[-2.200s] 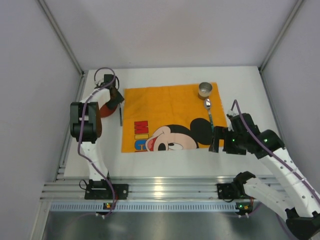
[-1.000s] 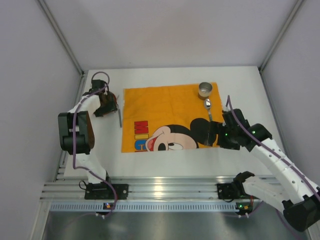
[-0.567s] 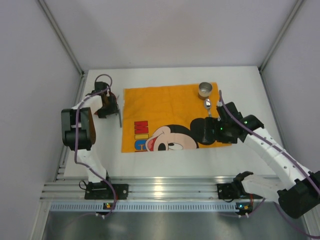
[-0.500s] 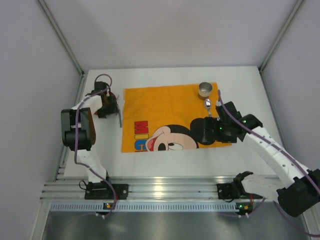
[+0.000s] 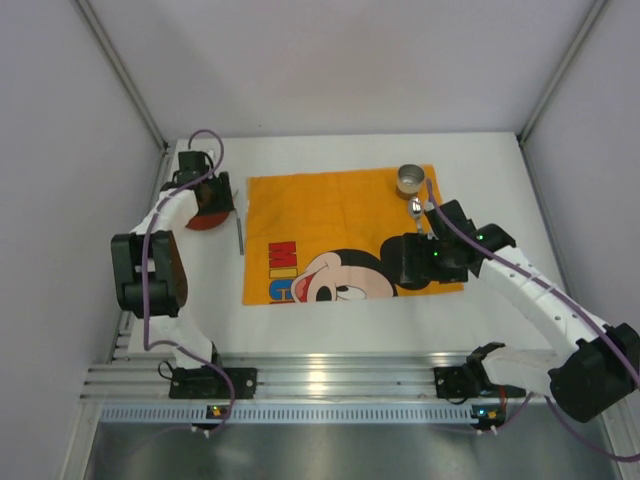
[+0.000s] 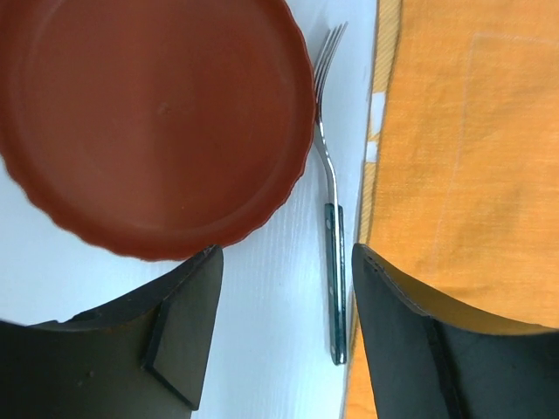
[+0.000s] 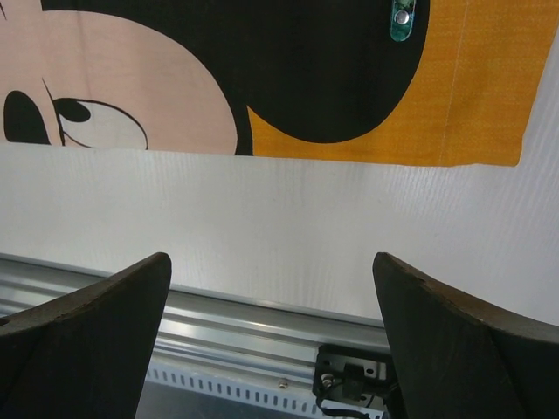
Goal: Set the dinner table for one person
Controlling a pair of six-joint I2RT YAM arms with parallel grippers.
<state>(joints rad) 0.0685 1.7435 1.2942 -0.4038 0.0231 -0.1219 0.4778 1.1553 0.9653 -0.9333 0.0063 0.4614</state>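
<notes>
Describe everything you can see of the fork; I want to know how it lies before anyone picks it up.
The fork is slim, with shiny metal tines and neck and a dark green handle. It lies flat on the white table, in the narrow strip between the red-brown plate and the orange cloth, roughly parallel to the cloth's edge. Its tines point away from the arm bases. Nothing grips it. Whether it touches the plate's rim cannot be told.

Ahead of the left tool (image 6: 286,262), the round reddish-brown plastic plate (image 6: 148,113) lies left, the dark-handled metal fork (image 6: 330,218) just beside it on the white desk (image 6: 266,349), the orange cartoon cloth (image 6: 463,175) right.
</notes>
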